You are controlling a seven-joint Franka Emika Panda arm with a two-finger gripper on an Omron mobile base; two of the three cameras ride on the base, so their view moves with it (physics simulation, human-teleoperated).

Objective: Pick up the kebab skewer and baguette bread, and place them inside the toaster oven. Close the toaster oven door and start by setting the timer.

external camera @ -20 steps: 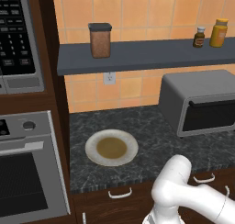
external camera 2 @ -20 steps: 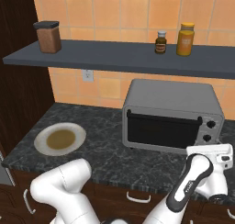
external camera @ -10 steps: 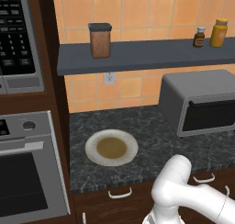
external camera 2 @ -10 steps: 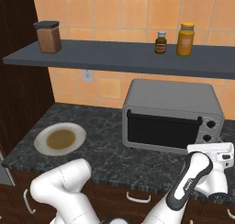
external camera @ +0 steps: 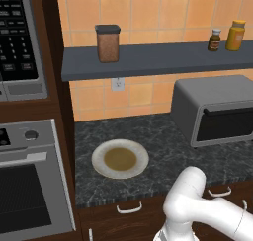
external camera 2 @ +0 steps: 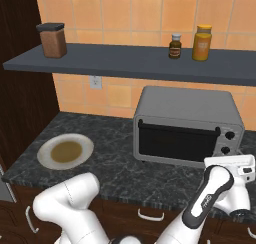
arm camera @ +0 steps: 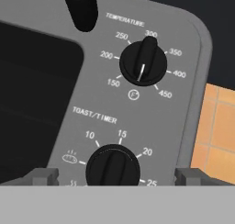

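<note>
The toaster oven [external camera 2: 185,113] stands on the counter at the right, and its door [external camera 2: 175,142] is closed; the same door [external camera: 225,124] appears shut from the other side. In the hand view my gripper [arm camera: 114,177] is open right in front of the control panel. One fingertip [arm camera: 45,176] rises on each side of the toast/timer knob [arm camera: 113,168], without touching it. The temperature knob [arm camera: 143,62] sits above it. The door's dark glass [arm camera: 32,94] and bar handle [arm camera: 81,7] lie at the left. The kebab skewer and baguette bread are hidden.
A white plate [external camera: 99,158] with a brown centre lies on the dark counter [external camera: 163,141] at the left. A brown jar [external camera: 107,42] and two bottles [external camera: 235,35] stand on the shelf above. The built-in oven [external camera: 29,185] and microwave [external camera: 20,42] fill the far left.
</note>
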